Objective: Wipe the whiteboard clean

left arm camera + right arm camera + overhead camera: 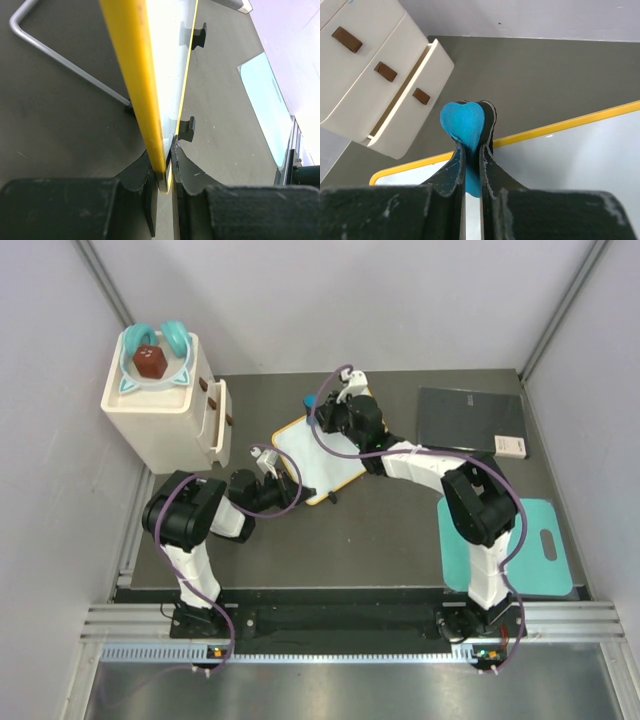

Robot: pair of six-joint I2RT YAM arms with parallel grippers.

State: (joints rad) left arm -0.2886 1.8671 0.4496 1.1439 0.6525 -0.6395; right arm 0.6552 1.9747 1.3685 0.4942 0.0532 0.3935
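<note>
The whiteboard (310, 455), white with a thin yellow frame, lies at the table's middle. My left gripper (272, 462) is shut on its near left edge. In the left wrist view (164, 160) the jaws pinch the yellow frame (137, 75), and the board's two black feet (186, 129) show on the right. My right gripper (325, 405) is over the board's far edge, shut on a blue heart-shaped eraser (308, 400). In the right wrist view (470, 150) the eraser (464, 122) sticks out past the fingertips, at the frame of the white board (570, 155).
A cream drawer unit (165, 405) stands at the back left, one drawer ajar, with teal cat-ear headphones (152, 360) on top. A dark grey slab (470, 418) and a small white box (512, 445) lie at the back right. A teal mat (530, 545) lies right.
</note>
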